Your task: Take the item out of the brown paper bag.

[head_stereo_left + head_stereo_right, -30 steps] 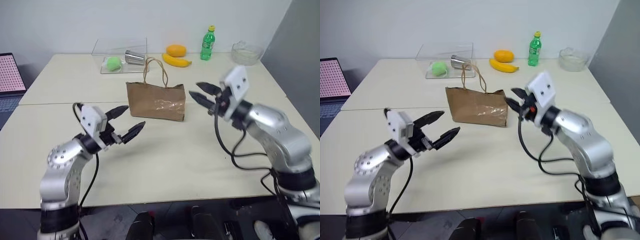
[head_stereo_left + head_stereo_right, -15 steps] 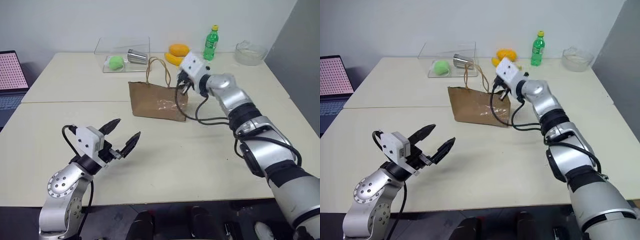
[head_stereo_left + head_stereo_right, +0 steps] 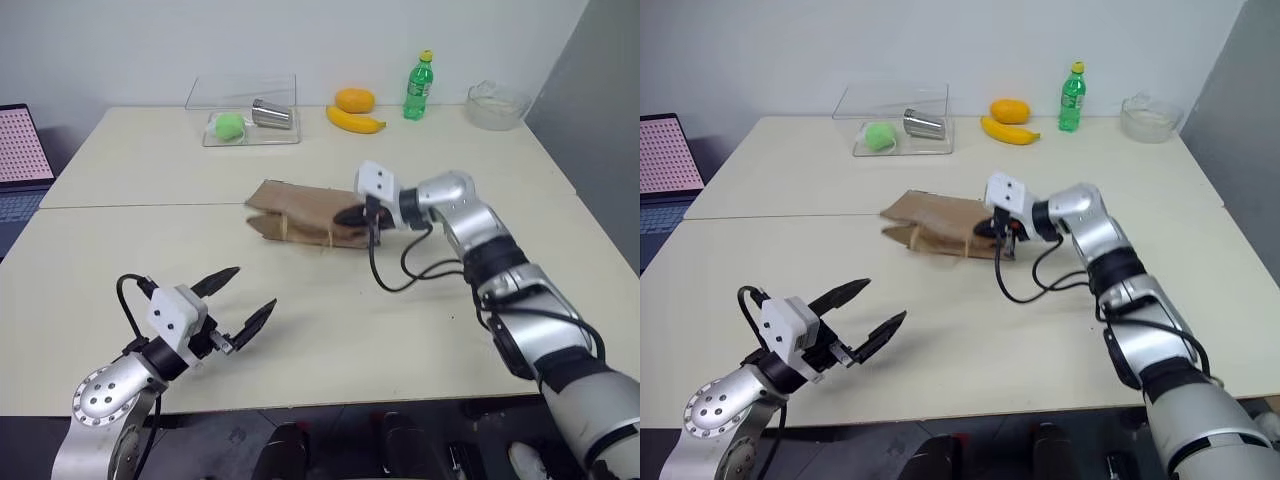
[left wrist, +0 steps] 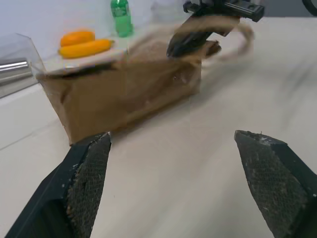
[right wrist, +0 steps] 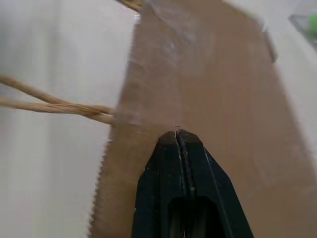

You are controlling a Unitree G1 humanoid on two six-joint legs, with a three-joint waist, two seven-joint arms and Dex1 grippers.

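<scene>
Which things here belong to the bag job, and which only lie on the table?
For the job:
- brown paper bag, tipping over
- right gripper, shut against its side
- left gripper, open

Lying about:
- orange fruit
- yellow banana
- green plastic bottle
- green ball
- metal cup
- glass bowl

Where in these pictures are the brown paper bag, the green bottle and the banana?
brown paper bag [image 3: 300,205]: left eye view, on its flat upper side.
green bottle [image 3: 417,88]: left eye view, on its body.
banana [image 3: 355,121]: left eye view, on its middle.
</scene>
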